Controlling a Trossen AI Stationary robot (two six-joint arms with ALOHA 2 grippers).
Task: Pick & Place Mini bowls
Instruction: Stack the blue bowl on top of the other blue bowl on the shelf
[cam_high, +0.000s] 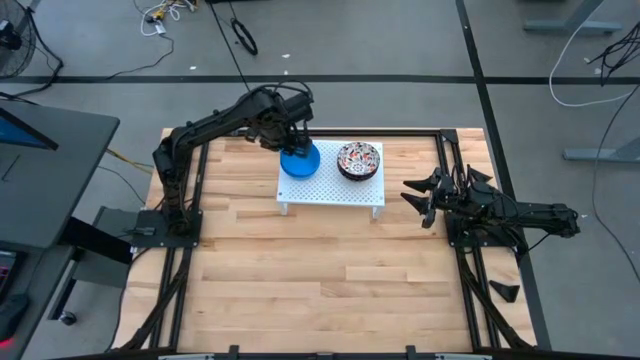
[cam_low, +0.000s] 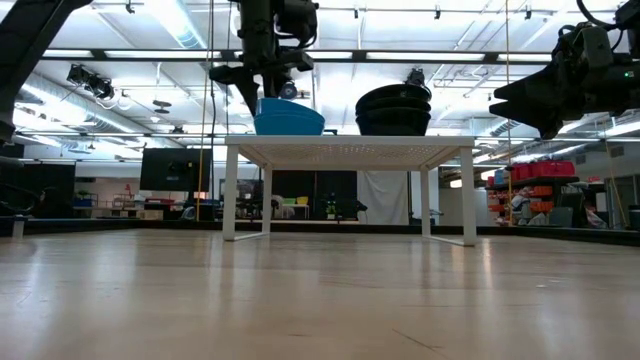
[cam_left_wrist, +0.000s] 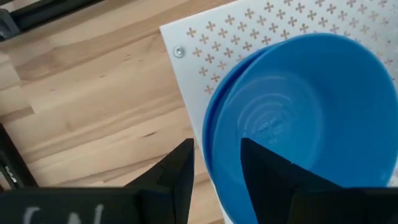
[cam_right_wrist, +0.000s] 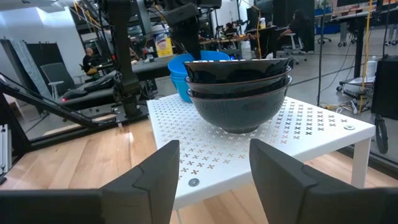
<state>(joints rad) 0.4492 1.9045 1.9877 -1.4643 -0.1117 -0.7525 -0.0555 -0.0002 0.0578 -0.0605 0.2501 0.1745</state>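
Wooden tabletop (cam_high: 300, 270) carries white rack (cam_high: 330, 190) holding stacked bowls (cam_high: 299, 160).

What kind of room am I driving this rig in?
Most likely a robotics lab or workshop: the wooden table stands on a concrete floor strewn with cables, and the low view shows exposed ceiling lights and shelving behind the white perforated rack.

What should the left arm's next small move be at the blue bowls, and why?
Probably close the left gripper on the rim of the top blue bowl. Its fingers are open and straddle that rim, one inside and one outside, while the blue stack sits on the white rack. The right gripper waits open beside the rack.
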